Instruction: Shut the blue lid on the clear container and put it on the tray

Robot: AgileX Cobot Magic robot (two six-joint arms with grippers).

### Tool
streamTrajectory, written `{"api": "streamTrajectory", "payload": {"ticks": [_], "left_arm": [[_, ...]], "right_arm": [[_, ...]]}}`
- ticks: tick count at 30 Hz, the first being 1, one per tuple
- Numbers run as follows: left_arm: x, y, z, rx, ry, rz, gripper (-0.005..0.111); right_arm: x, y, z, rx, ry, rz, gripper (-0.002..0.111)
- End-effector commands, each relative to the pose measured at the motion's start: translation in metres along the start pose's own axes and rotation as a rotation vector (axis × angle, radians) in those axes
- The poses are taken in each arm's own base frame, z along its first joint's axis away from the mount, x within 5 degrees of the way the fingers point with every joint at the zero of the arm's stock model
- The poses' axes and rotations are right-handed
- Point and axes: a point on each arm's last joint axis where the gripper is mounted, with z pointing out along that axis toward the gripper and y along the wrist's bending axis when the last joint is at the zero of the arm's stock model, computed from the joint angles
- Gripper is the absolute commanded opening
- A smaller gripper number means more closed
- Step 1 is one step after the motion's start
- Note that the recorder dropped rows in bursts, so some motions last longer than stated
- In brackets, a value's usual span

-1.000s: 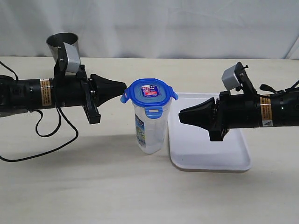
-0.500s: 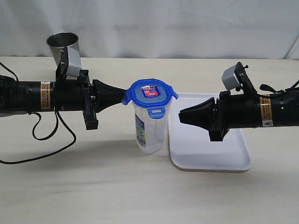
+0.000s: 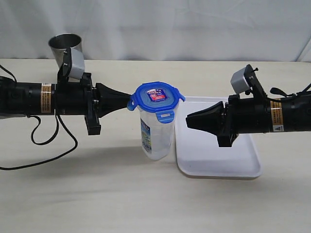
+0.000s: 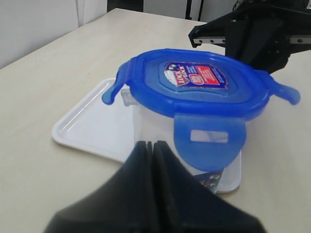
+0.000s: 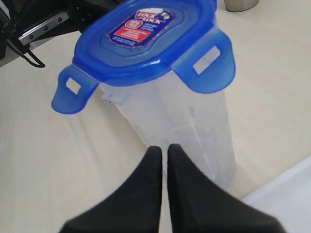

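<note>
1. Exterior view: container (image 3: 156,138) upright on the bench (image 3: 97,194), lid (image 3: 156,97) seated on its mouth, tray (image 3: 214,158) just beside it at 3 o'clock. Container off the tray; gap or contact between the two unclear.
2. Same view: left gripper (image 3: 129,99) pressed together, holding nothing, lying level at 9 o'clock of the lid. Tip up against an outward-sticking flap (image 3: 131,103), seemingly touching.
3. Right gripper (image 3: 188,120) likewise pressed together and empty, at 3 o'clock of the container, hovering over the tray. Plain gap between tip and container wall.
4. Given most fully by the exterior view: the steel cup (image 3: 64,44), far off at 10 o'clock near the back of the bench, and the printed label (image 3: 146,136) on the container's side. In the right wrist view, only the cup's base at the picture's edge.
5. Left wrist view, much closer: jaws meeting in a thin seam right before the container wall, just under the lid's rim; contact not certain. One flap folded down, two others jutting sideways. Red-and-white sticker (image 4: 197,76) large and clear here, smaller but still plain from outside. Tray behind the container, right arm beyond.
6. Right wrist view: hairline slit between the fingers (image 5: 187,194), tip short of the container. One flap jutting out flat, another drooping. Corner of the tray beside the container's foot.
</note>
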Motion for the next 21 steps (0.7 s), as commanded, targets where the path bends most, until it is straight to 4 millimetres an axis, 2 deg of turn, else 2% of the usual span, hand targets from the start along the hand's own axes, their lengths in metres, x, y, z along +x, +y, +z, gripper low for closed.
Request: {"api": "streamTrajectory", "payload": {"ticks": [1,13,17,21], "left_arm": [[-0.002,-0.001,0.000,0.004,0.008,-0.004,0.000],[0.002,0.000,-0.001,-0.008,0.049,-0.015,0.000],[-0.003,0.010,-0.011,-0.087,0.033,-0.012,0.000],[-0.012,0.006,-0.013,-0.056,-0.029,0.009,0.000]], "right_arm": [[-0.002,0.000,0.000,-0.001,-0.011,-0.007,0.004],[-0.002,0.000,0.000,-0.001,-0.011,-0.007,0.004],[-0.002,0.000,0.000,-0.001,-0.011,-0.007,0.004],[-0.002,0.000,0.000,-0.001,-0.011,-0.007,0.004]]}}
